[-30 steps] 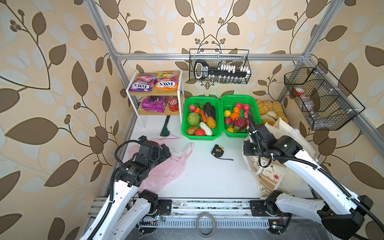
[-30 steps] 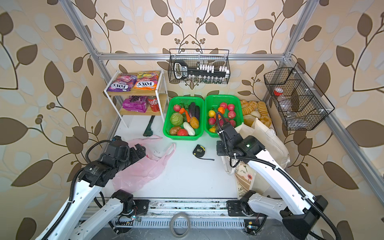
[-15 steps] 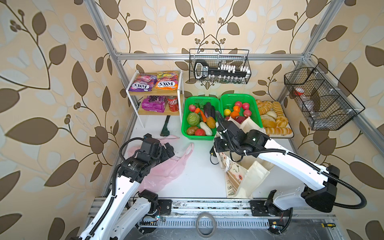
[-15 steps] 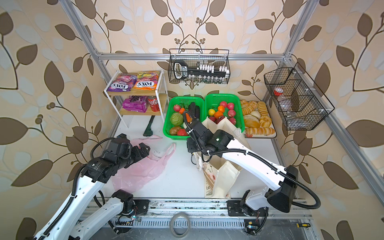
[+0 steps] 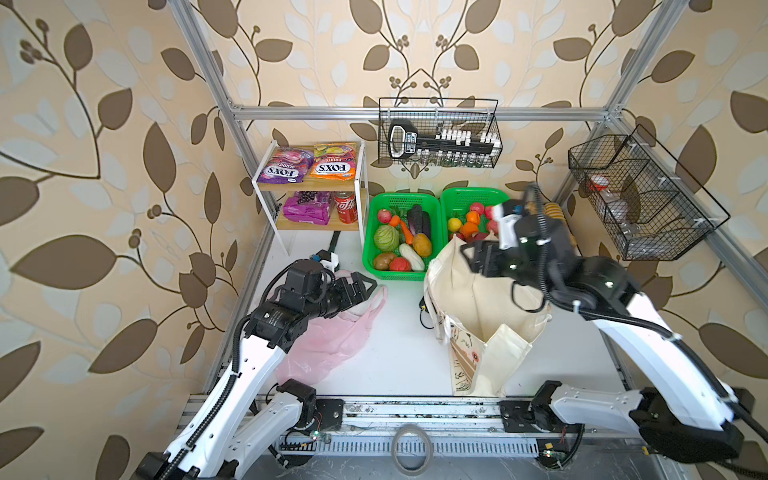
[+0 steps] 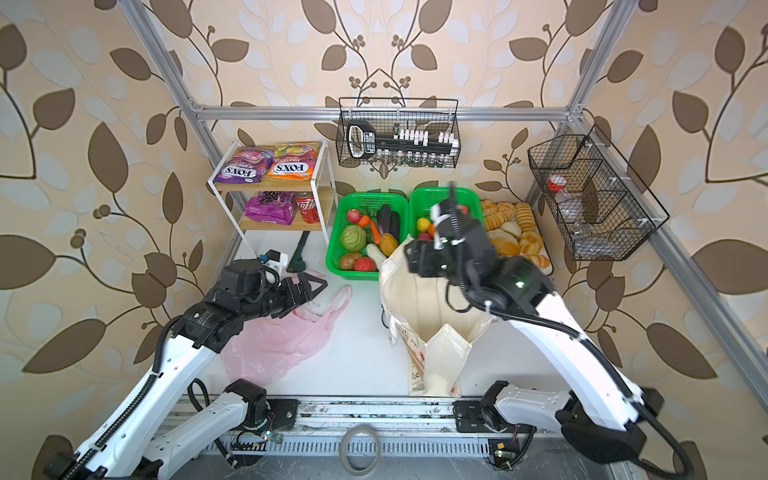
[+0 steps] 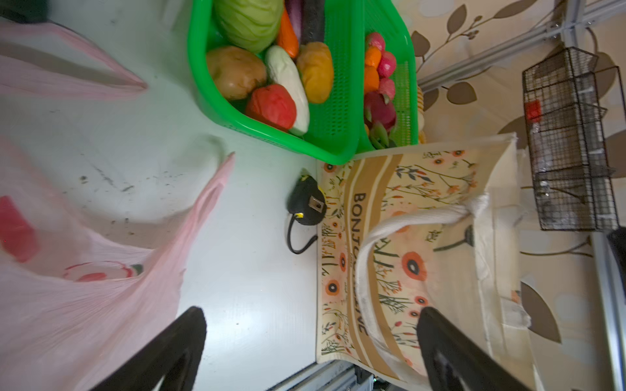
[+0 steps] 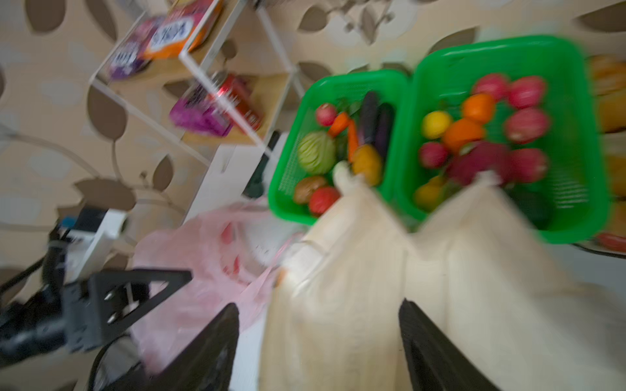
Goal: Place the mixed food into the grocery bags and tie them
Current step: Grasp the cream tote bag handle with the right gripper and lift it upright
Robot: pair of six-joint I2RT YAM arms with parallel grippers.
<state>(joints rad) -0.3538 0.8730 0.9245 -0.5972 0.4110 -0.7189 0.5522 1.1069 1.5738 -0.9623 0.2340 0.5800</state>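
left gripper [image 5: 365, 286] jaws spread wide, empty, over the pink bag [image 5: 332, 345] flat on the tabletop [image 5: 399, 357]. right gripper [image 8: 318, 304] jaws apart too, gripping nothing, above the gaping tote [image 5: 478, 307] at the bag's 3 o'clock. fruit [image 5: 468, 227] is in the green basket [image 5: 469, 192] at the tote's 12, snacks [image 5: 332, 166] on the shelf [image 5: 320, 227] at 11.

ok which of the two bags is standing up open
The cream tote: it stands upright with its mouth gaping. The pink bag lies crumpled flat on the table.
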